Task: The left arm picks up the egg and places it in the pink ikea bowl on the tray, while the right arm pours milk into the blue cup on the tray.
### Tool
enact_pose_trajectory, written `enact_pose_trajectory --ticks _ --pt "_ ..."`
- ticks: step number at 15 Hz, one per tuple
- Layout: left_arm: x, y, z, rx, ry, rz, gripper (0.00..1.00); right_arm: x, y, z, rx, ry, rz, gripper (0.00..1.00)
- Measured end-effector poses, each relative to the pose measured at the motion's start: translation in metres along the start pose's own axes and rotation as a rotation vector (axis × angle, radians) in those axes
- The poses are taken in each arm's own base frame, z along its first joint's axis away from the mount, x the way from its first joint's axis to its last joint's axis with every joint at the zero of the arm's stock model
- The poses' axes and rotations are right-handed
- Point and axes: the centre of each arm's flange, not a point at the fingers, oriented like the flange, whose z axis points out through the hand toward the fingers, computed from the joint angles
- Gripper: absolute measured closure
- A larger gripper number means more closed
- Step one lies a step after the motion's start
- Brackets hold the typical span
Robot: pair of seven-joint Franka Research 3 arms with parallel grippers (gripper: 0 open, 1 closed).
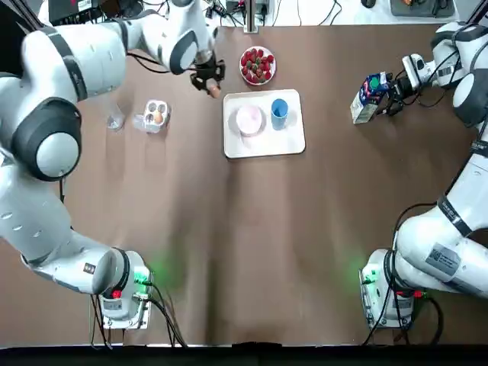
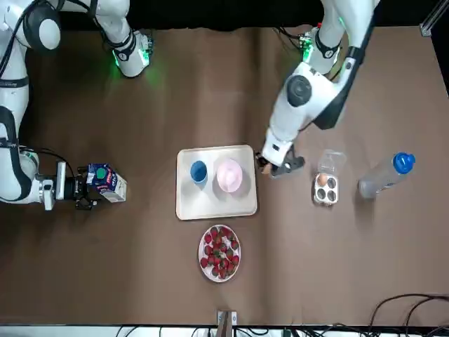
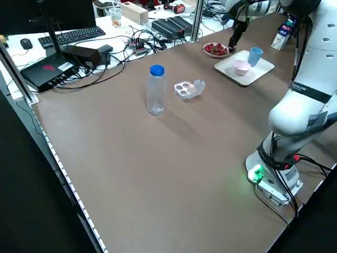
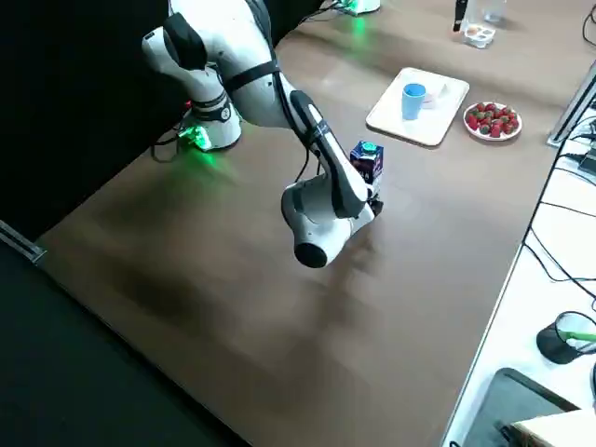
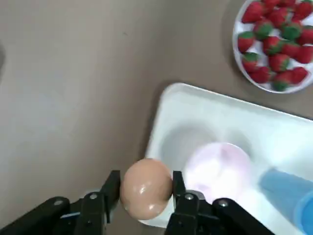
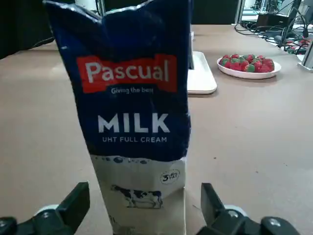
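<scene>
left gripper (image 5: 145, 182) grasps one egg (image 5: 145, 192); right gripper (image 6: 144, 195) released, straddling one milk carton (image 6: 134, 107)

The milk carton (image 6: 139, 112), standing within the right gripper's (image 6: 144, 192) span, hides most of the tray (image 6: 201, 78) beyond it, and its base is cut off. Beyond the left gripper (image 5: 145, 180) and its egg (image 5: 146, 192), the blue cup (image 5: 288, 193) and strawberry plate (image 5: 235, 49) run off frame.

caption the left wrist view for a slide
Left jaws shut on the egg near the tray corner, pink bowl close by.
</scene>
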Motion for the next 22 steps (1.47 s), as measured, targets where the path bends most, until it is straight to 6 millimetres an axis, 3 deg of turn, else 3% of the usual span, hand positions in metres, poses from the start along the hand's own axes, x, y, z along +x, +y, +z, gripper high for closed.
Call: enact_pose_trajectory --ticks 4,7,14,15,17,20,22 --pt "-0.02 0.039 0.019 -0.017 -0.028 -0.042 0.52 -0.001 -0.001 0.002 0.005 0.007 0.002 0.01" --pt "-0.027 0.051 0.031 -0.017 -0.044 -0.048 0.52 0.0 0.0 0.006 0.012 0.011 0.003 0.07" --pt "-0.038 0.076 0.05 -0.02 -0.051 -0.056 0.52 0.002 0.002 0.015 0.028 0.015 0.001 0.11" --pt "-0.039 0.078 0.053 -0.019 -0.048 -0.055 0.52 0.002 0.002 0.016 0.029 0.015 0.003 0.19" --pt "-0.04 0.081 0.064 -0.02 -0.037 -0.054 0.52 0.002 0.002 0.017 0.03 0.015 0.012 0.21" --pt "-0.043 0.083 0.082 -0.019 -0.023 -0.05 0.52 0.002 0.003 0.016 0.03 0.015 0.032 0.48" --pt "-0.045 0.085 0.095 -0.034 -0.012 -0.048 0.52 0.002 0.003 0.016 0.03 0.013 0.054 0.53"
